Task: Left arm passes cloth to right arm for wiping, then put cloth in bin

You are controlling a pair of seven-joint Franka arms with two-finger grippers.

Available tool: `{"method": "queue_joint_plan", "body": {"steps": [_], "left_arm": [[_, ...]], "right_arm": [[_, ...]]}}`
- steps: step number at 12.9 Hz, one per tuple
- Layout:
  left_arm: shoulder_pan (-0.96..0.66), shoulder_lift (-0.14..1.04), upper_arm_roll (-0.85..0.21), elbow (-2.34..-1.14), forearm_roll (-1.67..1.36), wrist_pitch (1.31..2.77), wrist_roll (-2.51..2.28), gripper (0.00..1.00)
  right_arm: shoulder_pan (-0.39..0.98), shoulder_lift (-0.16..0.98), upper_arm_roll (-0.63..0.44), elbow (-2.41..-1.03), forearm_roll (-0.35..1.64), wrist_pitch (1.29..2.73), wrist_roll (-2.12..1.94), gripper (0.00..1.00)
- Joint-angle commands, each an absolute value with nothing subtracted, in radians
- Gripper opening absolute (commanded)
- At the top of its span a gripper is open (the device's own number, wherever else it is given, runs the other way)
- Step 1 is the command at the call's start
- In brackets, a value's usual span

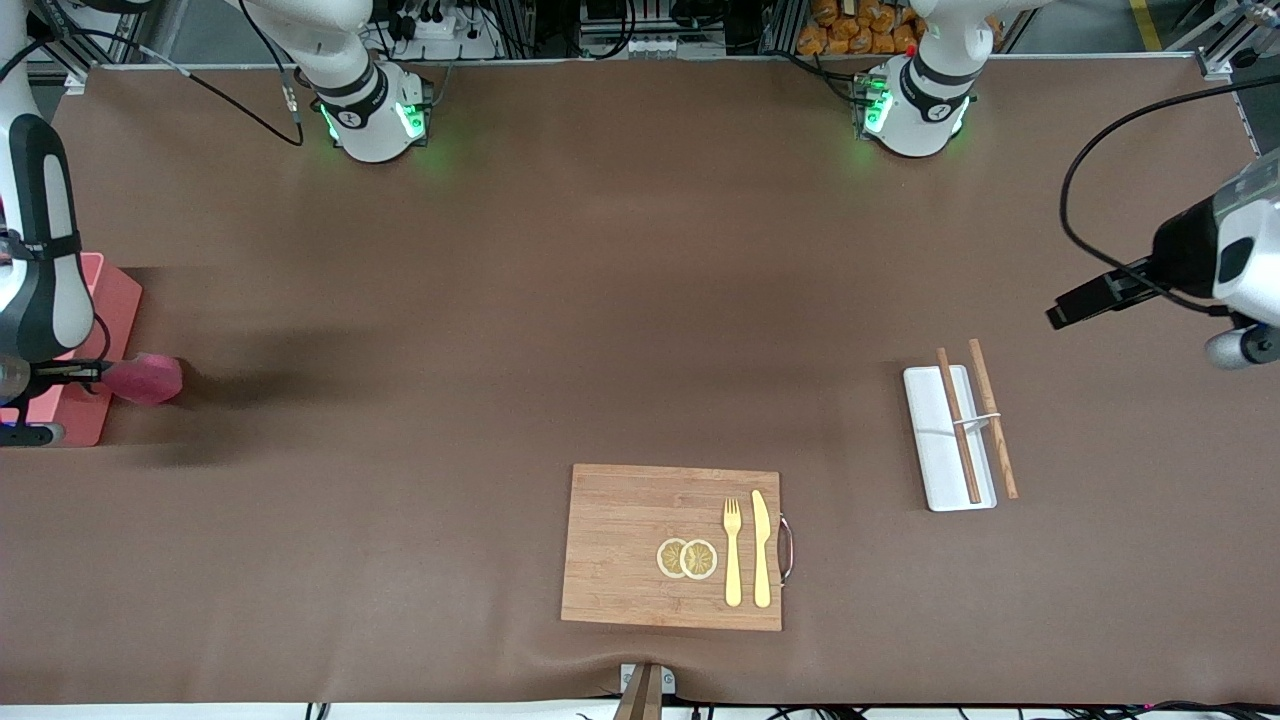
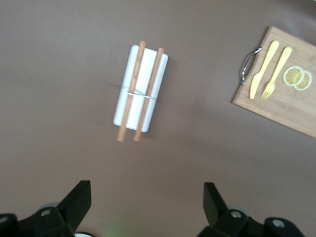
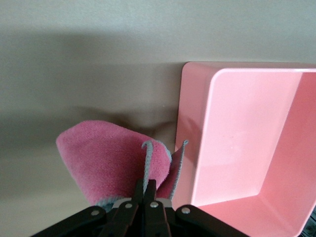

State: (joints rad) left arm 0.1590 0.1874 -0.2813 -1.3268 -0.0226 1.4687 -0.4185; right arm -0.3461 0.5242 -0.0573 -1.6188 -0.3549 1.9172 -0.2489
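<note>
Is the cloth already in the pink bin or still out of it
Out. The right pincer is shut on the cloth, which hangs beside the bin, over the table; what shows of the bin's inside is bare.

Two white robot arms, black bands at joints. Right arm: white shell, big black patch, black cable looping beside it. Left arm: black wrist part, grey round knob, black cable curving up. Both round white bases glow green. Gripper fingers black, small silver screws.
</note>
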Motion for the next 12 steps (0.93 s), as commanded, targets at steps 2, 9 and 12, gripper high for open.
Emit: {"method": "queue_joint_plan", "body": {"steps": [2,9,12], "left_arm": [[0.143,0.111,-0.238,-1.399,0.006,1.466,-0.333,1.0],[0.035,0.009,-0.051,-1.526,-0.003,1.517,-0.202,1.0],[0.041,0.002,-0.083,-1.529,0.006,1.519,-0.206,1.0]], "right_arm": [[-0.373,0.578,-0.029,-1.626,-0.368,1.956,-0.249,0.0],[-0.145,0.635,-0.017,-1.623,-0.129,2.017,-0.09,0.0],[-0.026,0.635,-0.015,-1.624,-0.031,2.016,0.043,0.0]]}}
